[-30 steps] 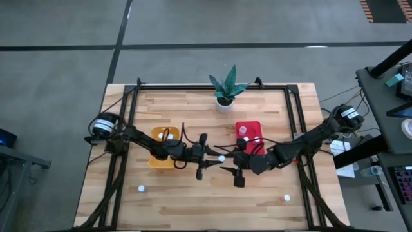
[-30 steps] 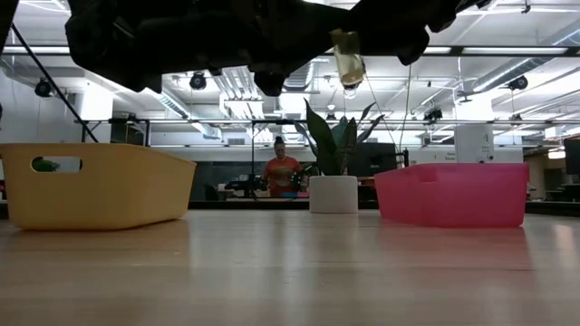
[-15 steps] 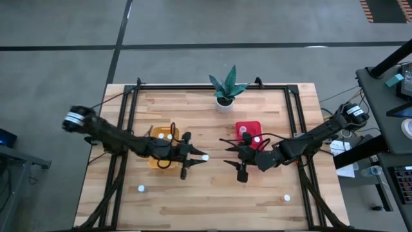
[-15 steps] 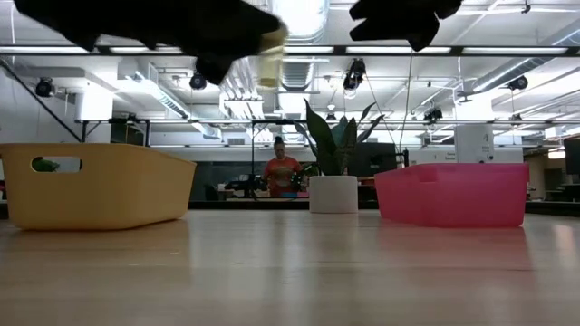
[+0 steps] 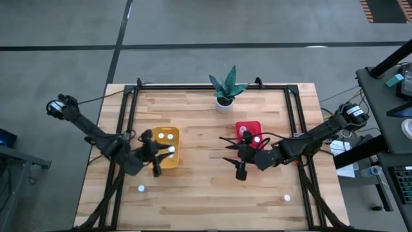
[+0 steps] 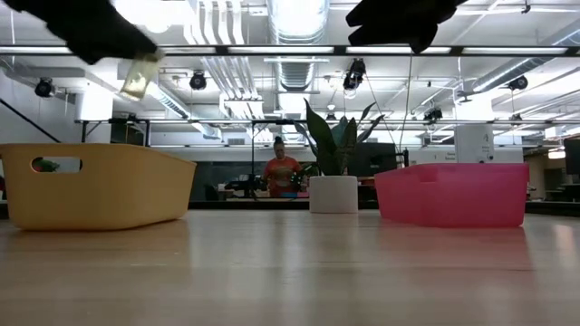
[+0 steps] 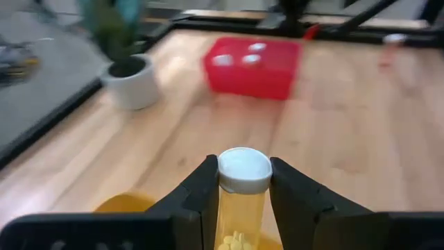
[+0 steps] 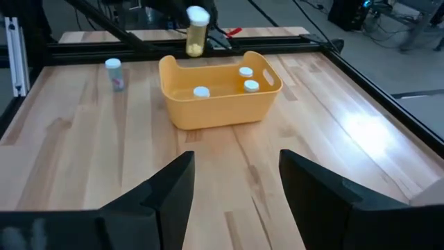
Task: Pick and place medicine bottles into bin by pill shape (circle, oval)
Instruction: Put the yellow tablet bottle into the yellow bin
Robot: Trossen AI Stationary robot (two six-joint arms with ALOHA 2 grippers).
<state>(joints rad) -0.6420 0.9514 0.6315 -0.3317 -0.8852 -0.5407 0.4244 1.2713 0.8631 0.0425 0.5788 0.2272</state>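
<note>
My left gripper (image 5: 165,152) is shut on a clear medicine bottle (image 7: 243,182) with a white cap and yellow pills inside. It holds the bottle above the yellow bin (image 5: 168,160); the low view shows the bottle (image 6: 138,78) high over the bin (image 6: 91,186). Bottles lie in the yellow bin (image 8: 201,92) and in the red bin (image 5: 248,124). My right gripper (image 5: 232,158) is open and empty near the table's middle, beside the red bin. My left gripper pinches the bottle between its two fingers (image 7: 203,189), on the sides of the body just below the white cap (image 7: 244,169). The cap end sticks out past the fingertips. The bottle is lifted clear and hangs tilted above the yellow bin.
One loose bottle stands near the table's front left (image 5: 141,189) and one near the front right (image 5: 287,198). A white plant pot (image 5: 224,100) stands at the far edge. A black frame runs along the table's sides.
My left gripper has carried the bottle from the table's middle, where both grippers met, toward the left edge, to above the yellow bin. The bottle has tipped from upright to tilted. My right gripper has stayed near the middle, empty.
</note>
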